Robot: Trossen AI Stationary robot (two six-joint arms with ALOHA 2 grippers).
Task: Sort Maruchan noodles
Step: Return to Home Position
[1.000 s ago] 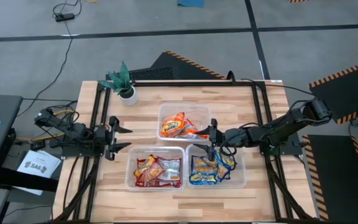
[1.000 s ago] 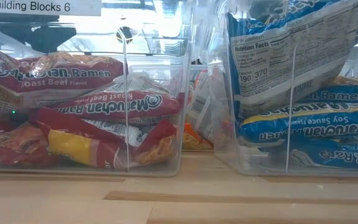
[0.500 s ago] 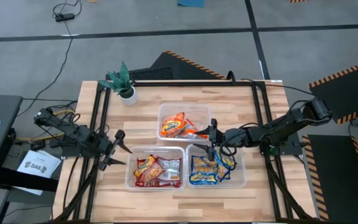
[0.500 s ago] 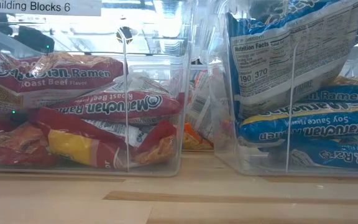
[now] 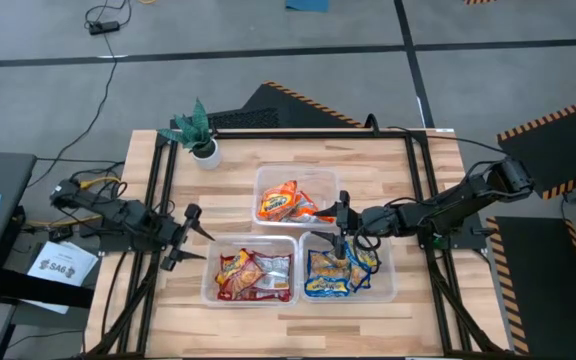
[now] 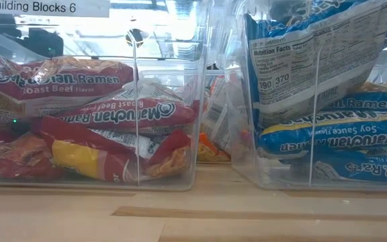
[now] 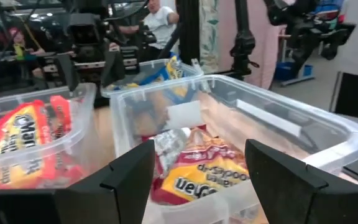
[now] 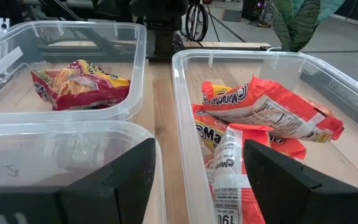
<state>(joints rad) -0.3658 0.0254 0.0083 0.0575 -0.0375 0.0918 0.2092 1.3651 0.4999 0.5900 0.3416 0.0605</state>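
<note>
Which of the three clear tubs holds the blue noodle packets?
The lower-right tub in the high view; the other two hold red packets and orange packets.

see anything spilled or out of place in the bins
Nothing spilled: orange packets, red packets and blue packets sit in three separate tubs. Only one blue packet stands on edge instead of lying flat.

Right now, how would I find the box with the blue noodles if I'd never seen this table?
On the wooden table sit three clear tubs: one nearer the potted plant, two side by side farther from it. Of that pair, pick the tub on the right arm's side. Only it holds blue packets; its neighbour holds red ones, the lone tub orange.
</note>
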